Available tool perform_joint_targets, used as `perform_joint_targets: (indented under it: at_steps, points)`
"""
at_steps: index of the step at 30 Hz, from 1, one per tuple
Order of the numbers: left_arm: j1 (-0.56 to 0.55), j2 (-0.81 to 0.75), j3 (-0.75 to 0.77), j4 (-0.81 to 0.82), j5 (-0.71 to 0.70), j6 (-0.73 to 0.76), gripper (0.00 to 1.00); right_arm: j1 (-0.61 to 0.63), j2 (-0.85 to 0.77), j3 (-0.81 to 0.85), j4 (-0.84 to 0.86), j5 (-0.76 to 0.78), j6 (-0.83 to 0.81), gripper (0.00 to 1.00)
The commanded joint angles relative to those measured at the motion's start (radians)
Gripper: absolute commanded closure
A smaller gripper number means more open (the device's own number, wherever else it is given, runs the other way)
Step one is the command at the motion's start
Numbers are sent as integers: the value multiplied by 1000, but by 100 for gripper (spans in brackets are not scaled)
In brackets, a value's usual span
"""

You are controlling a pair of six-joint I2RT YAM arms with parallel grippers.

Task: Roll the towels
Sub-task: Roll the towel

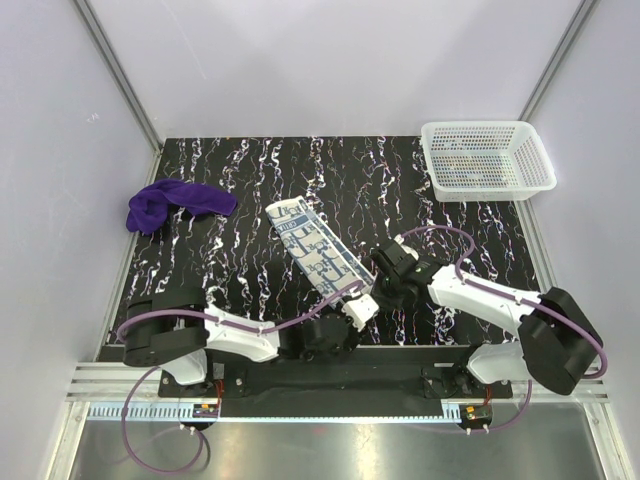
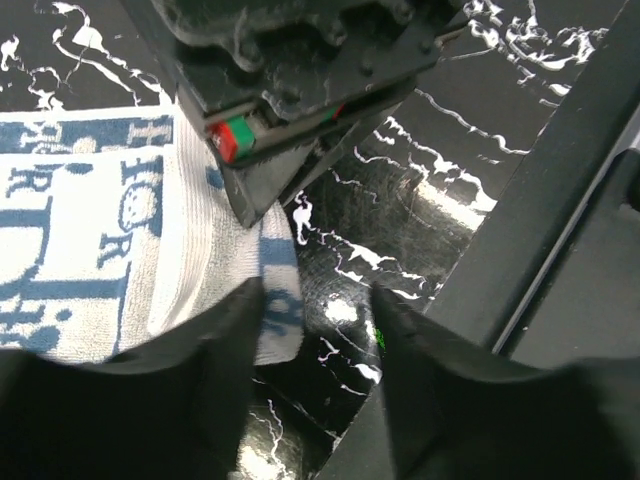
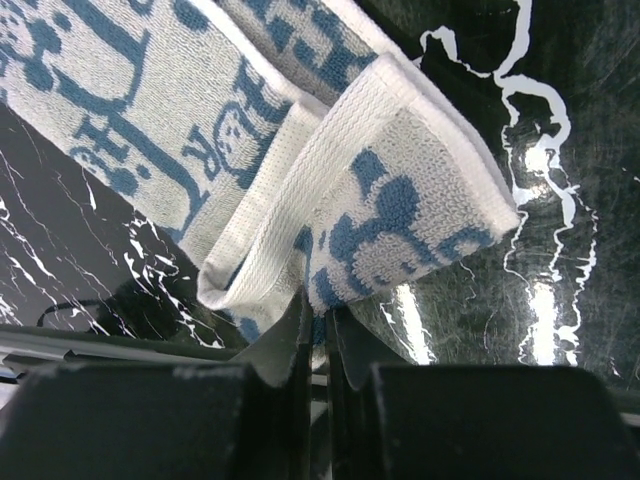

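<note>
Patterned towel [image 1: 315,250], end pinched in right claw [image 3: 318,322], left claw [image 2: 315,305] open beside

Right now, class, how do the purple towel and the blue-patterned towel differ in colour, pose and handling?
Colour: the purple towel is plain; the blue-patterned towel is white with blue print.
Pose: the purple towel lies bunched at far left; the blue-patterned towel lies as a long strip at centre.
Handling: the purple towel is untouched; the right tool pinches the blue-patterned towel's near end.
Both are cloth, neither rolled yet.

Black marbled tabletop [image 1: 250,180], pale lilac walls [image 1: 330,60], aluminium corner posts [image 1: 120,70]
</note>
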Motion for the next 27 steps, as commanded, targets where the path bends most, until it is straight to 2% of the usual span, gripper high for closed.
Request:
perform_joint_targets:
  at_steps: [1, 7, 10, 15, 17, 18, 22, 25, 27]
  points:
    - [6, 8, 33, 55, -41, -2, 57, -10, -40, 38, -31, -14, -17, 95]
    - [41, 22, 33, 60, -18, -15, 88, -10, -74, 19, -47, -54, -14, 95]
    - [49, 22, 30, 69, -15, -18, 100, -10, -83, 10, -47, -66, -9, 95]
    - [58, 14, 29, 65, 46, -16, 100, -10, -88, 9, -51, -73, -8, 93]
    - [69, 4, 44, 33, 116, -22, 100, -10, -89, 15, -79, -54, -11, 84]
    - [74, -3, 53, 13, 141, -24, 100, -10, -89, 30, -99, -44, -18, 72]
    - [95, -33, 113, -144, 244, -50, 100, -10, -111, 79, -204, 73, -46, 43]
    - [118, -59, 119, -185, 327, -84, 100, -10, -119, 110, -269, 139, -60, 30]
    - [146, -73, 117, -196, 378, -123, 100, -10, -134, 131, -312, 171, -51, 27]
